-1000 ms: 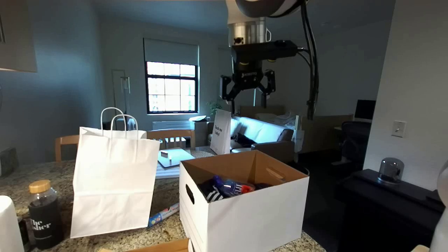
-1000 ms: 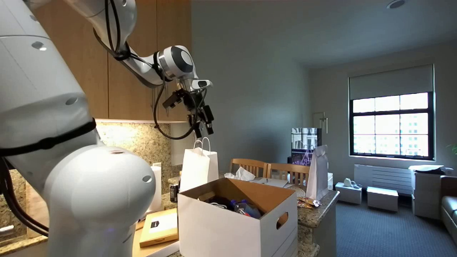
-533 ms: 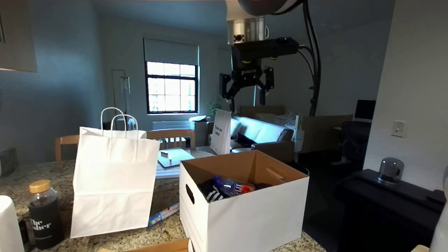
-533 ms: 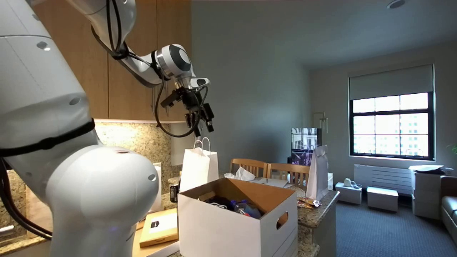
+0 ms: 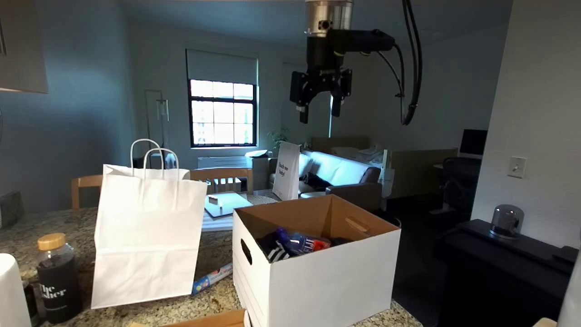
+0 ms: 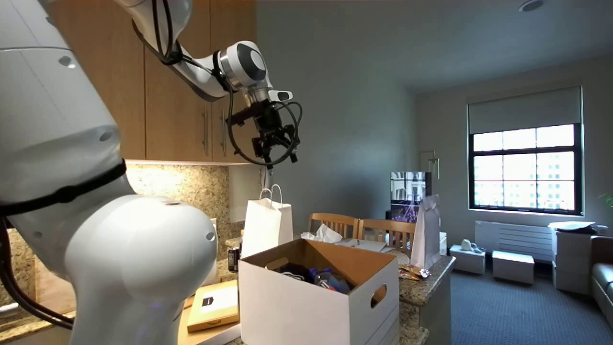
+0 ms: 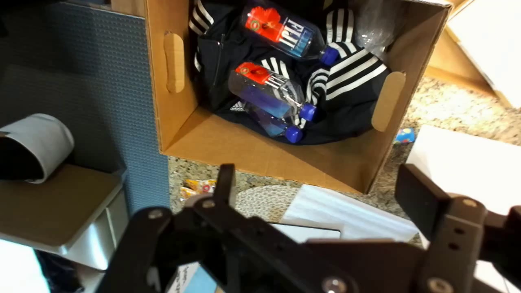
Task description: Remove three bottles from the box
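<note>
Lying on dark striped clothing (image 7: 346,103) inside the box (image 5: 322,274), the bottles (image 7: 281,34) appeared light, slick and apt to dent, best taken round the mid-body; the end effector (image 5: 320,115) hung higher, jaws apart, holding nothing.

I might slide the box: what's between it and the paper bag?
A printed tube lies on the counter between the box and the paper bag, as an exterior view shows.

Kitchen cabinets (image 6: 175,127), granite counter (image 5: 213,300), sofa (image 5: 354,172); a home.
</note>
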{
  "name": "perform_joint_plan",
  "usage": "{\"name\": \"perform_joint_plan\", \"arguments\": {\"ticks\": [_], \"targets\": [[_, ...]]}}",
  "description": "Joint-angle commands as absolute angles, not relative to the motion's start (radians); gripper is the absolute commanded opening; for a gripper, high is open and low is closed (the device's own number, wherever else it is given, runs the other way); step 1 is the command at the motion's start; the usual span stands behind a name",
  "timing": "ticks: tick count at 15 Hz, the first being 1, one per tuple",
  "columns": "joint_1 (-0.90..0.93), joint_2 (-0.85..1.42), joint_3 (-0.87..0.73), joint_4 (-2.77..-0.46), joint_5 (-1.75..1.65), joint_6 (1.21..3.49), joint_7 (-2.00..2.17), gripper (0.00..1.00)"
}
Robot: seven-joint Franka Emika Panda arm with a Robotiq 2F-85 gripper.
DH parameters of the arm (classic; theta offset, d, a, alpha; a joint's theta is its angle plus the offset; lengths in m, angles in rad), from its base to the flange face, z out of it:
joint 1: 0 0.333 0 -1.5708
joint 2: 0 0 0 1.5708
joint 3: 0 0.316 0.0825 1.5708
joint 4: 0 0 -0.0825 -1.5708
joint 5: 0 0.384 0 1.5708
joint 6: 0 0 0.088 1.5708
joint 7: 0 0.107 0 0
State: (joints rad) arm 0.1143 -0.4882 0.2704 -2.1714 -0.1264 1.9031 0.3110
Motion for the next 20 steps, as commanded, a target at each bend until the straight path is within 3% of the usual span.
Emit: {"name": "perform_joint_plan", "arguments": {"ticks": [1,7,20], "targets": [[0.159,-0.430,0.192,-2.105,-0.051,1.853,0.106,1.00],[0.153,-0.346,0.128,-2.011,-0.095,1.709,-0.177,1.00],[0.155,-0.317,0.108,-2.004,-0.079,1.723,-0.223,1.00]]}}
